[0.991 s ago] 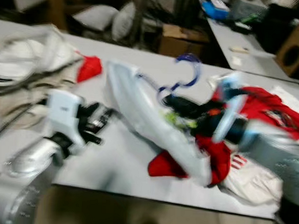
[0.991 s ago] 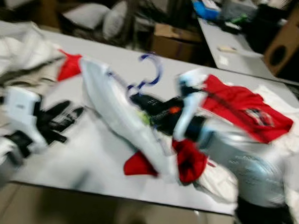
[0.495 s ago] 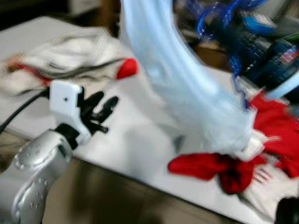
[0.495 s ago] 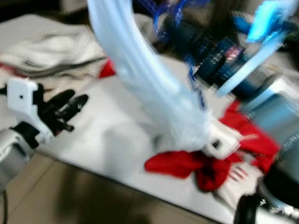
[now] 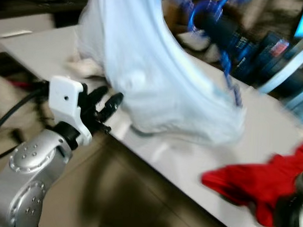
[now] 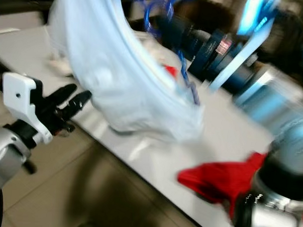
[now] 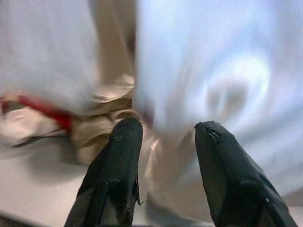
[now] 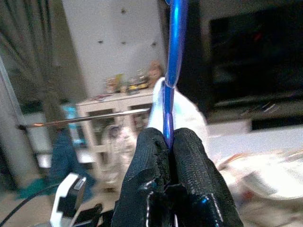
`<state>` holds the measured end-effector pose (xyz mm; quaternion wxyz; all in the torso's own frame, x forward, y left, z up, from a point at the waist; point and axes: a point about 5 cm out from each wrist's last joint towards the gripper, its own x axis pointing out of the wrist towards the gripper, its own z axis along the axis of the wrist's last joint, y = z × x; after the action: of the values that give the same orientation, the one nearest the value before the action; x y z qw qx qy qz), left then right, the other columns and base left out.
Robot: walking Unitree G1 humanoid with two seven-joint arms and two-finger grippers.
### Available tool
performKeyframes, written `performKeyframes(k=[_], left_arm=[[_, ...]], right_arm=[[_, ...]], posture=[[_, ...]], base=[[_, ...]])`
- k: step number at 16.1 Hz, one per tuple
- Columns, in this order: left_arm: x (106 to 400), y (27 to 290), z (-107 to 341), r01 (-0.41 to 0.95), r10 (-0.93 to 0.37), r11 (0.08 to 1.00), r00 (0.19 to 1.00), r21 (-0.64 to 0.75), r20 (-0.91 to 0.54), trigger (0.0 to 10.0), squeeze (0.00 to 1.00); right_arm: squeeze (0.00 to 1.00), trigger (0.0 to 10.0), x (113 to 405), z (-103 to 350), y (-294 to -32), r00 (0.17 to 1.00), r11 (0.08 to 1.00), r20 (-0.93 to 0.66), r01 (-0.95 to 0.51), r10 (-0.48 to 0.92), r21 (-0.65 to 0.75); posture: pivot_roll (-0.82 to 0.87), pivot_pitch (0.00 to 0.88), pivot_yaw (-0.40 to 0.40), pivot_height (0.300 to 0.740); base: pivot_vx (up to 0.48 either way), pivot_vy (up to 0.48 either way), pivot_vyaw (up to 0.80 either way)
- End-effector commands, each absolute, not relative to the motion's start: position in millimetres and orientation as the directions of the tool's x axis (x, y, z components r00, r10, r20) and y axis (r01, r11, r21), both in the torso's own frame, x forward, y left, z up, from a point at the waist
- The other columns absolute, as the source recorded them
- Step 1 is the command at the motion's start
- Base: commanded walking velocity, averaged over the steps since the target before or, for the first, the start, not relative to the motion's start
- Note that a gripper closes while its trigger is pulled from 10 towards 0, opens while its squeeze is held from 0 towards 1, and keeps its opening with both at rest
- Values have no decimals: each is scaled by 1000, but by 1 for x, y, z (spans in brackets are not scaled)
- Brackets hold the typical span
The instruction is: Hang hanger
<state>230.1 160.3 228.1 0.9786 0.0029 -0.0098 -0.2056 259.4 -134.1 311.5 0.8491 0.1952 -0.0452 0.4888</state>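
Hanger (image 8: 173, 71) is thin, blue, hung with a pale shirt (image 5: 143, 78), running upright between the clenched right gripper (image 8: 170, 142); left gripper (image 7: 165, 137) gapes, empty.

A lived-in home room. A white shelf unit (image 8: 120, 118) crowded with small ornaments, a curtain (image 8: 28, 56) and a dark television screen (image 8: 251, 52) show it.
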Motion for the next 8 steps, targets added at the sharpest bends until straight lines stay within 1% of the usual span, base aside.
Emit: performKeyframes(k=[1,2,3,4,5,8], left_arm=[[231,159,226,407,-406,914,914,14,-6,10000,0],[231,158,223,413,-412,910,911,28,-32,10000,0],[231,157,217,430,-425,902,901,52,-84,10000,0],[233,154,216,454,-446,889,889,64,-104,10000,0],[234,151,216,475,-467,877,878,70,-105,10000,0],[232,144,218,537,-529,841,841,66,-113,10000,0]], right_arm=[[0,10000,257,301,-125,511,457,199,-850,836,263],[0,10000,257,287,-123,534,491,136,-832,835,258],[0,10000,259,260,-124,600,574,30,-778,800,256],[0,10000,260,242,-126,656,643,-31,-727,754,242],[0,10000,258,227,-126,686,679,-73,-689,724,254],[0,10000,247,212,-121,680,674,-103,-675,726,299]], posture=[[101,0,-151,740],[98,0,-144,740],[94,0,-130,740],[84,0,-107,740],[79,0,-90,740],[69,0,-65,740]], base=[[0,0,800],[0,0,800],[0,0,800],[0,0,800],[0,0,800],[0,0,800]])
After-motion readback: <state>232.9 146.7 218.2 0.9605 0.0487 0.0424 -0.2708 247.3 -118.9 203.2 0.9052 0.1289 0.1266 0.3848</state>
